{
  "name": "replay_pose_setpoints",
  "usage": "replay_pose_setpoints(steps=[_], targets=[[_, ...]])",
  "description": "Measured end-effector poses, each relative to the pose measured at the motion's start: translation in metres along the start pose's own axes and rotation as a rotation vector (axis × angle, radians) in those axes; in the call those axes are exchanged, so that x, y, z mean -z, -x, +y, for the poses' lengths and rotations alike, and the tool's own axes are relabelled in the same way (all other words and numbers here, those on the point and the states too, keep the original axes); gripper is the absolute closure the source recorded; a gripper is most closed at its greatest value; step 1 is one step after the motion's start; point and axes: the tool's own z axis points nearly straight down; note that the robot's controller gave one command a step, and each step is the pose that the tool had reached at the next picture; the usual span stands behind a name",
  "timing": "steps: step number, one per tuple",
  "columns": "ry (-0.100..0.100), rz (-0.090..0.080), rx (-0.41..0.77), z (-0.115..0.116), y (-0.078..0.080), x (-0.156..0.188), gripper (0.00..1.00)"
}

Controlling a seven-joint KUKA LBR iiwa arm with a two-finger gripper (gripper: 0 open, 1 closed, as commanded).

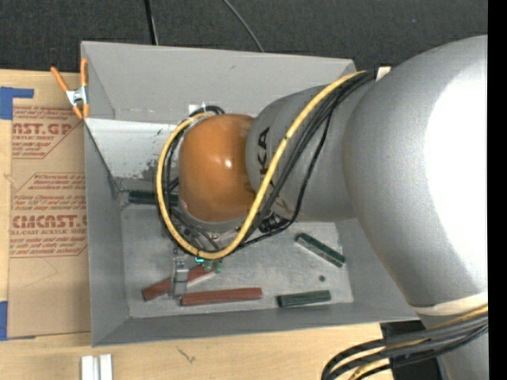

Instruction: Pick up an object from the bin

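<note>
Though I can't tell if the gripper [184, 275] is parted, the short brown stick [157, 291] beside it seems light and stiff; I'd pinch mid-length.

Grey arm [428, 180] reaches in from the right, last link angled down and to the left. The orange wrist cover [210, 165] faces the camera, with yellow and black cables [166, 188] looped round it. The gripper [184, 274] sits low beneath the cover, pointing down.

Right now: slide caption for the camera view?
KUKA arm in grey bin, wrist low over two red-brown sticks at lower left; two green bars to their right.
</note>
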Motion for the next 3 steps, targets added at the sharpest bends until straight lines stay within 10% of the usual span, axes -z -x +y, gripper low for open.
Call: replay_pose_setpoints(steps=[1, 2, 3], targets=[[0.001, -0.007, -0.001, -0.001, 0.002, 0.004, 0.00], [0.001, -0.006, 0.049, 0.008, -0.027, -0.057, 1.00], [0.001, -0.006, 0.049, 0.008, -0.027, -0.057, 1.00]])
